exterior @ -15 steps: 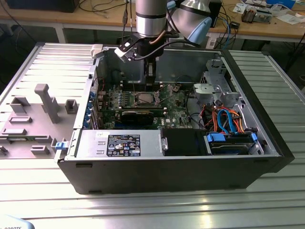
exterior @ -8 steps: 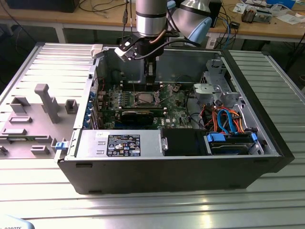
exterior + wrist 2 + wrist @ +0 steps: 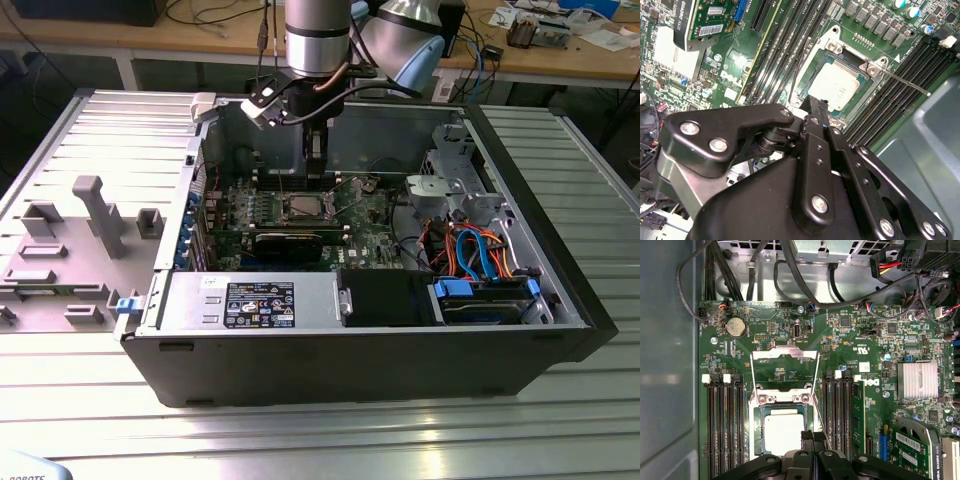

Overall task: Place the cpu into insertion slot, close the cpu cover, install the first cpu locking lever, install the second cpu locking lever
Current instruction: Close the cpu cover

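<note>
- Gripper (image 3: 815,105) has its fingers pressed together with nothing visible between them. It points down into the open computer case (image 3: 560,290), as seen in the exterior view (image 3: 316,168).
- Fingertips (image 3: 808,435) sit over the near edge of the cpu (image 3: 782,432). Can't tell whether they touch it.
- The cpu lies flat in its socket right below the gripper, silver top up. It shows in both wrist views (image 3: 834,87) and as a pale square in the exterior view (image 3: 303,207).
- The cpu cover (image 3: 784,354) is open, flipped back off the socket on the far side of the cpu from the gripper. Board shows through its window.
- A thin locking lever (image 3: 902,81) sticks out free from a socket corner, just beyond the cpu and not latched.
- Memory slots (image 3: 725,425) run along both sides of the socket, flanking the gripper.
- Further out on the motherboard (image 3: 875,347) are a coin battery (image 3: 735,327) past the cover and a finned heatsink (image 3: 916,380) off to one side.
- Black cables (image 3: 805,287) loop past the far board edge.
</note>
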Tool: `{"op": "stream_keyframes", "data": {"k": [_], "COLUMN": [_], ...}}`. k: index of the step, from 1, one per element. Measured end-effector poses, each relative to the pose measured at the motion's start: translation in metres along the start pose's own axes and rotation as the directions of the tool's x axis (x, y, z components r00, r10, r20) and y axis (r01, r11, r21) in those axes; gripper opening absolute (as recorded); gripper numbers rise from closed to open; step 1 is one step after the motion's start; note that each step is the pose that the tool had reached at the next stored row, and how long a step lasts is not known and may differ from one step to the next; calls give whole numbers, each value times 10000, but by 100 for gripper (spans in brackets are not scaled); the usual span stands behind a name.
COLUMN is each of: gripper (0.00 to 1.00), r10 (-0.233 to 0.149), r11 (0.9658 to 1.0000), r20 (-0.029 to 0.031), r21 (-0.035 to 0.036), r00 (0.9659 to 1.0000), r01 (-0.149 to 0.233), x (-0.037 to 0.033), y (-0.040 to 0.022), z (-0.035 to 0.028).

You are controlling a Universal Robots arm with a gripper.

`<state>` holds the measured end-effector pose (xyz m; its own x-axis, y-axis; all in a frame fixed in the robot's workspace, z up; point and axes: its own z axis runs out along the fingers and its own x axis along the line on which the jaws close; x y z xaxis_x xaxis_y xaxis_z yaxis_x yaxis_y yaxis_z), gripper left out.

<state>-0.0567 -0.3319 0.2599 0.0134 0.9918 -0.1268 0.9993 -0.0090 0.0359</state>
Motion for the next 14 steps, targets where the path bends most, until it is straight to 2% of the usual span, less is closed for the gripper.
{"op": "stream_keyframes", "data": {"k": [8,9,11,14], "gripper": [11,11,11,11], "r10": [0,0,0,0], "r11": [10000,10000,10000,10000], "r20": [0,0,1,0], "r21": [0,0,1,-1], "r00": [10000,10000,10000,10000], "r01": [0,0,0,0], "x": [0,-3,-16,-23], "y": [2,3,6,9], "z": [-7,-24,-129,-183]}}
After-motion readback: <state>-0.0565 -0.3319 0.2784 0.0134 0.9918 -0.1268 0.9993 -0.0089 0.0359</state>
